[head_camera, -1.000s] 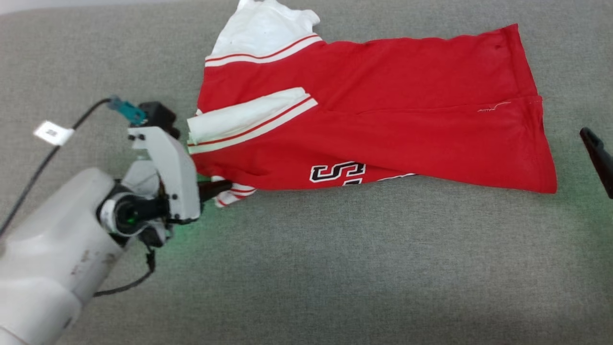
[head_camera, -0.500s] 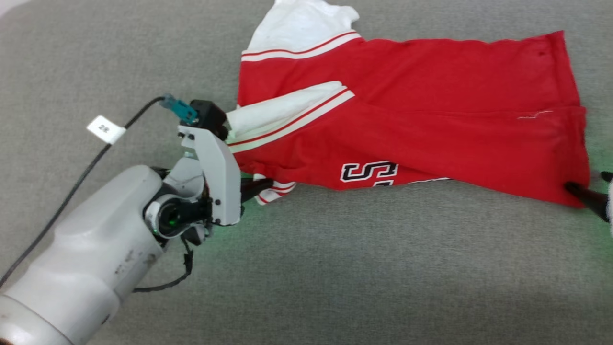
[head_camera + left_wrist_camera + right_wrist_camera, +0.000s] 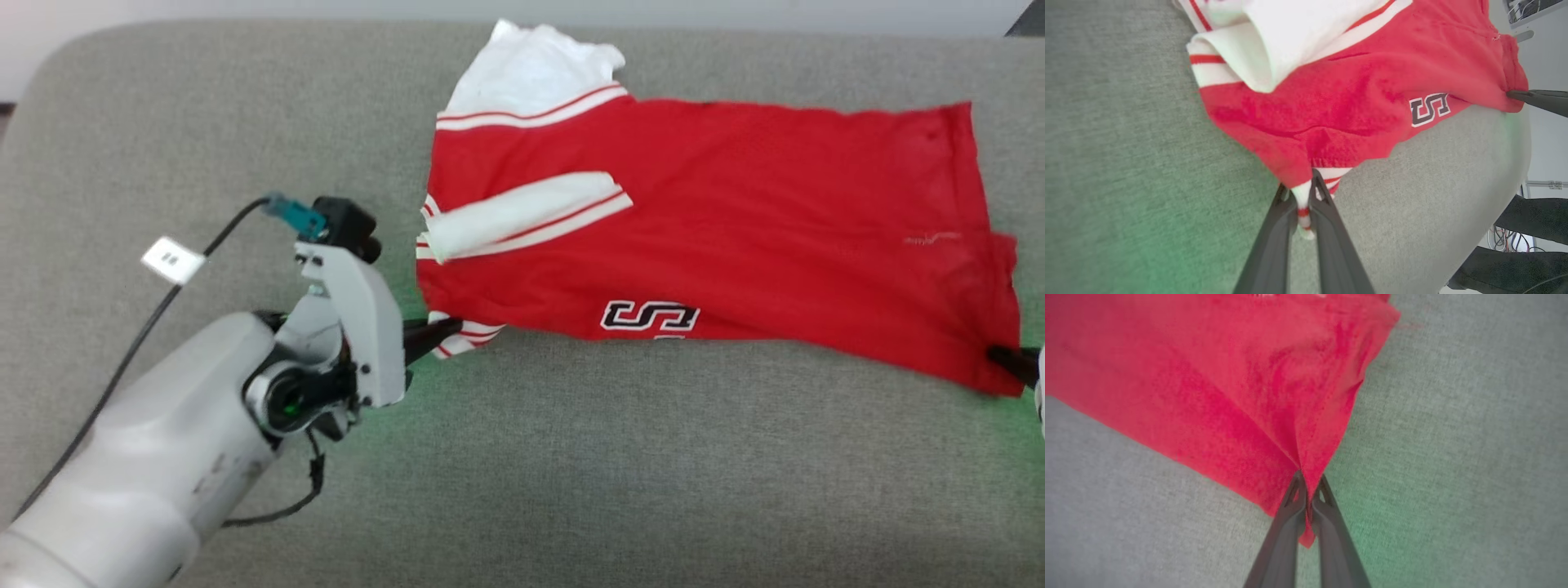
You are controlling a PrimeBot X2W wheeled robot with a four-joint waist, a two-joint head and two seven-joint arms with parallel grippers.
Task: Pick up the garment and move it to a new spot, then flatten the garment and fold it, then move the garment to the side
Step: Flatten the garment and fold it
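On the grey cushion (image 3: pixel 571 490) in front of you lies one jersey (image 3: pixel 735 212), red with white sleeves. It is spread lengthwise across the far half of your head view, mostly flat with a few folds.

Details of the jersey:
- A white sleeve sticks out at the far left corner, edged with striped trim (image 3: pixel 535 114) in white and red.
- A second white sleeve (image 3: pixel 522 216) is folded over the red cloth at the left end, with the same striped edge.
- Black lettering (image 3: pixel 651 315), outlined in white, sits on the near edge and is partly tucked under.
- A loose pale thread (image 3: pixel 931 239) lies near the hem at the right end.

Your left claw (image 3: pixel 1302 192) has its fingers pressed together, pinching the striped near-left corner of the jersey. The trim sits between them in your left wrist view.

Your right claw (image 3: pixel 1308 486) also has its fingers pressed together, pinching the red near-right corner. The cloth gathers into a crease at the tips.

Between the two pinches, the near edge runs almost straight.

Also present are a dark cable (image 3: pixel 122 359) with a white tag (image 3: pixel 171 260) beside your left arm, and a green glow on the cushion next to each claw.
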